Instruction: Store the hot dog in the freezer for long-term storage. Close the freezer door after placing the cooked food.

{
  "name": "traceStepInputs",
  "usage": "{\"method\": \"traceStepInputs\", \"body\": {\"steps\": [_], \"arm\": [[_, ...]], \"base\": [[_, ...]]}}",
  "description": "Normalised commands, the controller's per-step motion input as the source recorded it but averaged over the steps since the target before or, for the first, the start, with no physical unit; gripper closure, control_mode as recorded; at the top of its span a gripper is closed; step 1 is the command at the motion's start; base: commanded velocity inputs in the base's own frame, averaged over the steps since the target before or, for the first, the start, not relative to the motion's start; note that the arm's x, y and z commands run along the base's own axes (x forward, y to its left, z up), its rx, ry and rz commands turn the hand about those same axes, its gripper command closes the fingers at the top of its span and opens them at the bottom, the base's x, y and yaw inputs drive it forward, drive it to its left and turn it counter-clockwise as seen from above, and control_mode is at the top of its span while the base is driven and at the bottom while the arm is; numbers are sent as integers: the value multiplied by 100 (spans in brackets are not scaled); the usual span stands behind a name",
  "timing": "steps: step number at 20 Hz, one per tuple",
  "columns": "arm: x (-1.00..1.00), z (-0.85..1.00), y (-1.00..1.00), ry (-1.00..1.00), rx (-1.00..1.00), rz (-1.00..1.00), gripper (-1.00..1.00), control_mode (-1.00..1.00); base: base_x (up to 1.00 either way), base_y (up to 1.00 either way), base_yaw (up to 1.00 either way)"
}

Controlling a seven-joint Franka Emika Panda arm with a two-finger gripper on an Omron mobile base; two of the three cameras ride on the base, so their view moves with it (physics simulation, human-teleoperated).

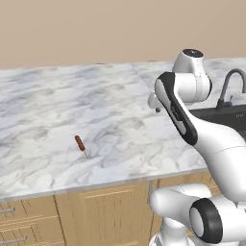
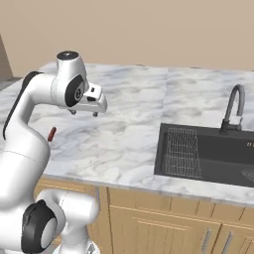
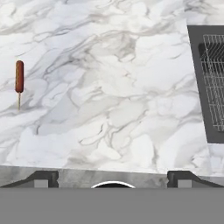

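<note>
Left base view. Hot dog lies on the marble desk, left of centre and toward the near edge. It is reddish brown, on a thin stick that points toward the near edge. It sits well apart from the arm. The arm rises at the right, elbow bent, with the gripper half hidden behind the forearm, hanging above the desk, touching nothing. From here I cannot tell how the jaws stand. A dark sink with a curved tap is at the far right. Wooden cabinet fronts run below the desk edge.

Right base view. Gripper hangs above the desk, two short dark tips pointing down, set apart, nothing between them. Hot dog shows as a small red piece to the left, partly hidden by the arm, lying on the desk lower than the gripper and to its left. Sink is at the right, with a wire rack in its left half and the tap behind it.

Hand view. Fingertips stand at the bottom corners, wide apart, empty. Hot dog is at the left edge, stick toward the bottom. Marble desk lies below; sink with its rack is at the right edge.
</note>
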Motion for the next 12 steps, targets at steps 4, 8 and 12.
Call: {"method": "traceStepInputs", "body": {"steps": [4, 8, 12], "arm": [[0, 0, 0, 0, 0, 0, -100, 100], [0, 0, 0, 0, 0, 0, -100, 100], [0, 0, 0, 0, 0, 0, -100, 100]], "base": [[9, 55, 5], [12, 32, 9], [1, 34, 12]]}}
